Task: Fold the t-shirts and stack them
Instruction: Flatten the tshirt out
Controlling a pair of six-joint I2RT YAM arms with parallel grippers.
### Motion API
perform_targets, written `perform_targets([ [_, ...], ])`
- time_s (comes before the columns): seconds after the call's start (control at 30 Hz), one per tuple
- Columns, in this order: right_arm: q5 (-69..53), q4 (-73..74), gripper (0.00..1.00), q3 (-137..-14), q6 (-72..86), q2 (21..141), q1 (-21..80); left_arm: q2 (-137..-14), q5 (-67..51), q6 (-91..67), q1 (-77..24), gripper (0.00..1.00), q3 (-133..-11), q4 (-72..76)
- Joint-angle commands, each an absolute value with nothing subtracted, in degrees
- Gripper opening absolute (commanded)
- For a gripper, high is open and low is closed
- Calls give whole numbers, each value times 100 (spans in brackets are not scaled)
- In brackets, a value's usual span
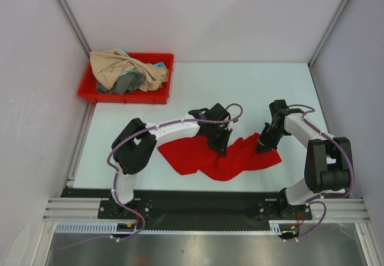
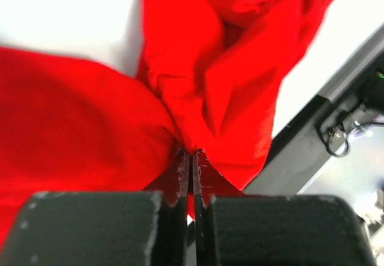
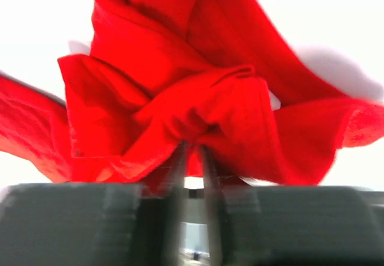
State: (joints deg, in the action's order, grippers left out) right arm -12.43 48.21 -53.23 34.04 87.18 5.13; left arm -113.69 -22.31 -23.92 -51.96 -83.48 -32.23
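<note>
1. The red shirt (image 1: pixel 207 156) lay crumpled on the surface (image 1: pixel 240 92), near its front edge, between the two arms.
2. The left gripper (image 1: pixel 223 144) was pressed nearly together on a bunch of the shirt at its middle; the left wrist view showed the fingers (image 2: pixel 182 173) meeting with red cloth pinched between them.
3. The right gripper (image 1: pixel 264 145) stood at the shirt's right end. The right wrist view showed its fingers (image 3: pixel 176 176) a little apart with a gathered fold of cloth between them, so it pinched the shirt too.
4. Only the top view showed the rest: a red tray (image 1: pixel 123 95) at the far left of the surface, well apart from the red shirt, holding a heap of a beige shirt (image 1: pixel 123 65), a grey shirt (image 1: pixel 128 84) and a sliver of a blue shirt (image 1: pixel 161 66).
5. The beige shirt lay over the others and hid most of them.
6. The left arm crossed over the red shirt's upper left part and covered it.
7. Both wrist views were blurred and filled with red cloth, so the shirt's sleeves and collar could not be made out.
</note>
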Motion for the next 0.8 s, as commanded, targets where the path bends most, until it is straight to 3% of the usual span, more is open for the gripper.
perform_targets([
  [0.0,-1230,4579,6,-5527,3349,8876,553,-10848,-1742,-2224,-5107,0,-8508,-3313],
  [0.03,-1204,4631,0,-5807,3314,8929,615,-10724,-1453,-2189,-5063,0,-8430,-3331],
  [0.23,-1046,5088,0,-7494,3234,9412,1421,-9091,-398,-2101,-4256,0,-8148,-3726],
  [0.5,-1038,6107,0,-11464,3191,9976,2311,-6770,335,-1758,-3480,1,-8534,-4123],
  [0.67,-915,6170,0,-11436,3226,9442,2075,-5837,-264,-1749,-3761,0,-7973,-3709],
  [0.77,-939,5793,0,-10120,3146,8714,1838,-5975,-203,-1793,-4496,0,-7682,-3849],
])
